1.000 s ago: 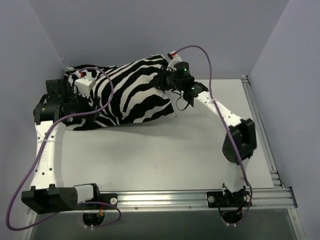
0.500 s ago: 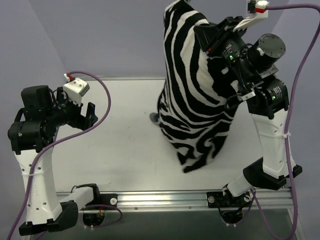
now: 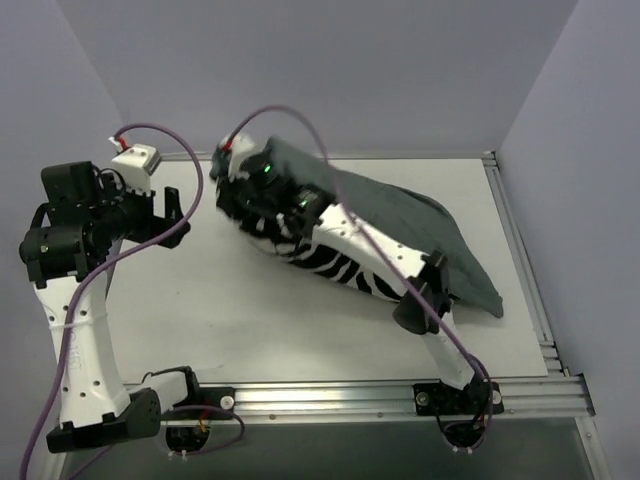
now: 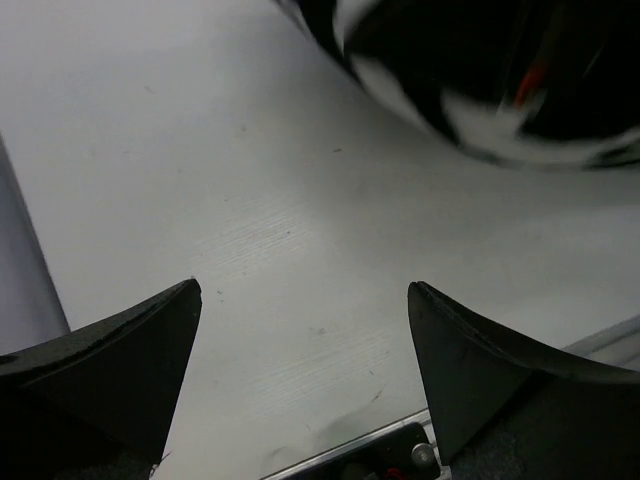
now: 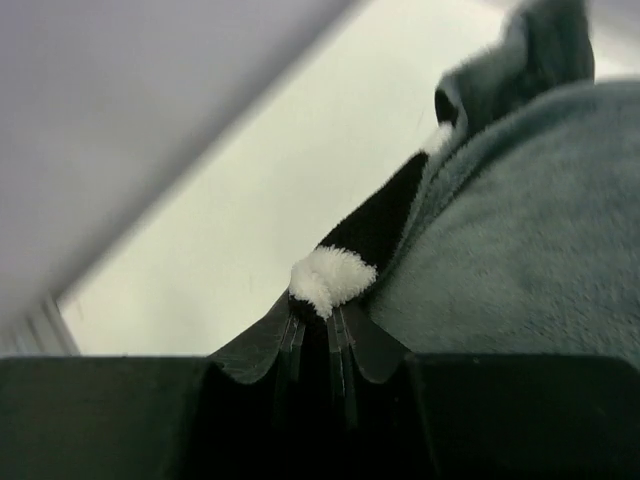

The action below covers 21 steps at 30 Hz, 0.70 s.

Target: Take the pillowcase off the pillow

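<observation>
Right gripper (image 5: 318,305): jaws pinched narrow on a striped edge fold of the pillowcase (image 3: 410,215). Half a second earlier the cover hung high from these jaws. Now it sweeps through the air above the table (image 3: 200,300), trailing behind them, grey face up. Left gripper (image 4: 303,300): jaws wide and empty, with the cloth ahead of them and apart. The pillow is not visible in any view, and the cover looks limp and empty, so removal is probably finished. No writing is legible.

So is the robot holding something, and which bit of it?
The right gripper pinches an edge fold of the limp zebra-striped, grey-backed fabric pillowcase. The left gripper is open, holding nothing.
</observation>
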{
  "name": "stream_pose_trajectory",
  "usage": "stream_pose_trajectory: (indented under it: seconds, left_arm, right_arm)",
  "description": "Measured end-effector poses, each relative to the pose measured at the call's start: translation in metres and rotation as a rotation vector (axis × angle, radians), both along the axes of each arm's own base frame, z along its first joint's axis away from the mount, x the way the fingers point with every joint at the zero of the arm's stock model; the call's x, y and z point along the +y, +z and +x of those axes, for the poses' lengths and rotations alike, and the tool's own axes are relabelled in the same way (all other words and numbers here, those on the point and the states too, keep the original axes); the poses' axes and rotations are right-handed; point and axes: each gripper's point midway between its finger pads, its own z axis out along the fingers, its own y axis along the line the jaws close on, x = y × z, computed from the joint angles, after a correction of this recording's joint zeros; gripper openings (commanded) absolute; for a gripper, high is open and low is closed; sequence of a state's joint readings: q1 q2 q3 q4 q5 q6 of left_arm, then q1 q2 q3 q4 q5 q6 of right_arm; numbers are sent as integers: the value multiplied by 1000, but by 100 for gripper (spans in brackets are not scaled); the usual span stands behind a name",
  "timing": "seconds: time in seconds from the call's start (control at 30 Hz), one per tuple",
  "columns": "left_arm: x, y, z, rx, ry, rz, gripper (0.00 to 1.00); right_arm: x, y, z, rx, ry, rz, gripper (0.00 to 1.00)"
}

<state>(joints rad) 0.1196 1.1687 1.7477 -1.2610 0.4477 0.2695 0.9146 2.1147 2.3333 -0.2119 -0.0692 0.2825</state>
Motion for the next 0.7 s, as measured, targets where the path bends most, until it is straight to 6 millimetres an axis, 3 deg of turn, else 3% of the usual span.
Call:
stream_pose_trajectory:
  seconds: [0.03, 0.07, 0.13, 0.2, 0.23, 0.27, 0.3, 0.33, 0.37, 0.43, 0.47, 0.6, 0.7]
  left_arm:
    - [10, 2, 2, -6, 51, 0, 94]
    - [21, 3, 3, -13, 107, 2, 94]
    - [44, 9, 5, -35, 213, 2, 94]
    - [60, 15, 5, -60, 287, 5, 94]
    - [64, 18, 4, -74, 309, 6, 94]
    - [65, 21, 3, -87, 315, 6, 94]
    - [64, 24, 2, -101, 310, 4, 94]
    - [63, 27, 2, -116, 302, 0, 94]
    - [59, 30, 2, -134, 285, -7, 94]
    - [54, 29, 4, -149, 254, -20, 94]
    - [50, 24, 5, -141, 234, -27, 94]
    - [28, -5, 16, -76, 133, -26, 94]
    - [-5, -36, 29, 6, 14, 19, 94]
  right_arm:
    - [15, -50, -14, 65, 39, -80, 0]
    - [26, -113, -36, 149, 93, -181, 0]
    - [28, -186, -84, 258, 182, -303, 0]
    - [6, -242, -128, 354, 256, -403, 0]
    - [-10, -256, -146, 392, 284, -442, 3]
    - [-24, -260, -160, 419, 307, -465, 19]
    - [-36, -255, -169, 430, 325, -472, 58]
    - [-45, -242, -177, 435, 341, -462, 66]
    - [-49, -224, -184, 427, 364, -442, 81]
    - [-53, -182, -192, 382, 388, -372, 86]
    - [-56, -161, -197, 357, 393, -338, 99]
    - [-89, -91, -201, 299, 321, -222, 100]
    - [-139, -51, -168, 290, 118, -139, 100]
